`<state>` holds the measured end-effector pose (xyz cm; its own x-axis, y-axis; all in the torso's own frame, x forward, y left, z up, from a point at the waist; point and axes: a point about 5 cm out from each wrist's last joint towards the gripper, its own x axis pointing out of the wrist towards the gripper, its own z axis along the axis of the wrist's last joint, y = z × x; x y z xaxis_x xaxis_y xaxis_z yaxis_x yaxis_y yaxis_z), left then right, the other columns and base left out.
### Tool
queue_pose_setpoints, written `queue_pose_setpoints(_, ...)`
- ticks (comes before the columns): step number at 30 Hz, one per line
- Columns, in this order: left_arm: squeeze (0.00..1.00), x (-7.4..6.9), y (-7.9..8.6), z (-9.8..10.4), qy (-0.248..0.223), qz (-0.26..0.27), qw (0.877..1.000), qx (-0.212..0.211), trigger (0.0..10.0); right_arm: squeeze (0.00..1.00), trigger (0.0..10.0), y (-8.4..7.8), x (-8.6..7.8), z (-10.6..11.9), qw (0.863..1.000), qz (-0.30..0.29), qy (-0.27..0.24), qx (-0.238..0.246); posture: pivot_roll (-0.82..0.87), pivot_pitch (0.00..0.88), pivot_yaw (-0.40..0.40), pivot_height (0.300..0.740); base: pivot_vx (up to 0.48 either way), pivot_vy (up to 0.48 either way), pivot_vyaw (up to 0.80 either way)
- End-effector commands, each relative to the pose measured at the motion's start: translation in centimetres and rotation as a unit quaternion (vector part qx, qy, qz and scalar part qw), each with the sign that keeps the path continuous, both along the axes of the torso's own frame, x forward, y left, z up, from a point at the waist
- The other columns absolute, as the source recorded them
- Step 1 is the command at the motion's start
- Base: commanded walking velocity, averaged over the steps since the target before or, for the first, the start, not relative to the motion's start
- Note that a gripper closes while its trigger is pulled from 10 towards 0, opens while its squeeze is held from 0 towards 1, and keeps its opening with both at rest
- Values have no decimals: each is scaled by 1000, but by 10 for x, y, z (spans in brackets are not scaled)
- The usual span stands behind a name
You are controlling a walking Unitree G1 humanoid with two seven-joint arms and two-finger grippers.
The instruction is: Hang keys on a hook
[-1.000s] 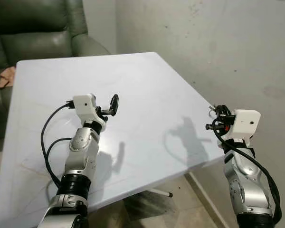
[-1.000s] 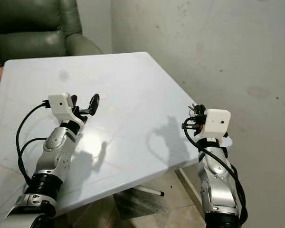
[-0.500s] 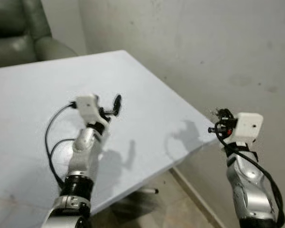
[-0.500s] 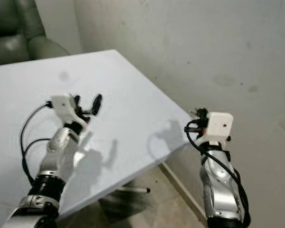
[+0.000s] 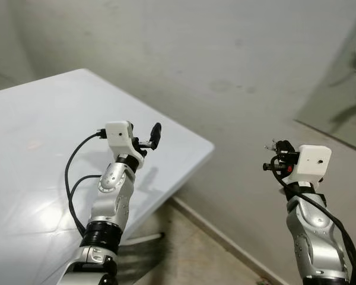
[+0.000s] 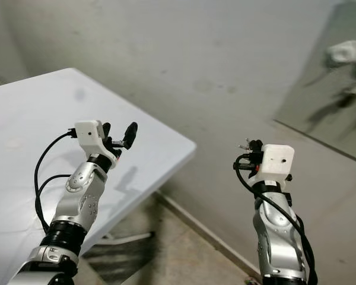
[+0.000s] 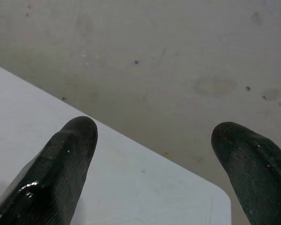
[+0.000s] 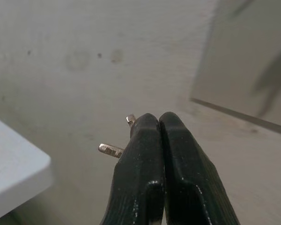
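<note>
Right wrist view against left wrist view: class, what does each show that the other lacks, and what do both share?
Right wrist view: the right pincer shut on the keys, whose metal tips poke out beside the fingers, and a grey panel on the wall. Left wrist view: the left pincer open and holding nothing, above the corner of the white table. Both share the stained grey wall ahead; a bit of the table's edge also appears in the right wrist view.
</note>
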<state>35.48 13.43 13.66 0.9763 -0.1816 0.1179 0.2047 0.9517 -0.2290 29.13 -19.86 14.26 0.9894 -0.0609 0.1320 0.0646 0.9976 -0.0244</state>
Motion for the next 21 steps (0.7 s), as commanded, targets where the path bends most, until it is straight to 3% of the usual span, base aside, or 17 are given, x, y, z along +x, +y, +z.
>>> queue_pose_setpoints(1,0,1,-3,4,-5,0,1000,4,10000,0,10000,-3,-2,0,1000,-5,3,-6,-53,0,-46,740,0,0,-756)
queue_pose_setpoints(13,0,-2,-12,-1,14,-26,999,16,10000,0,10000,-1,-1,0,1000,-1,8,-6,-47,0,-51,740,0,0,-747)
queue_pose_setpoints(21,0,-6,-16,4,-11,-40,999,9,10000,0,10000,-1,0,1,1000,2,9,-8,-40,0,-56,740,0,0,-744)
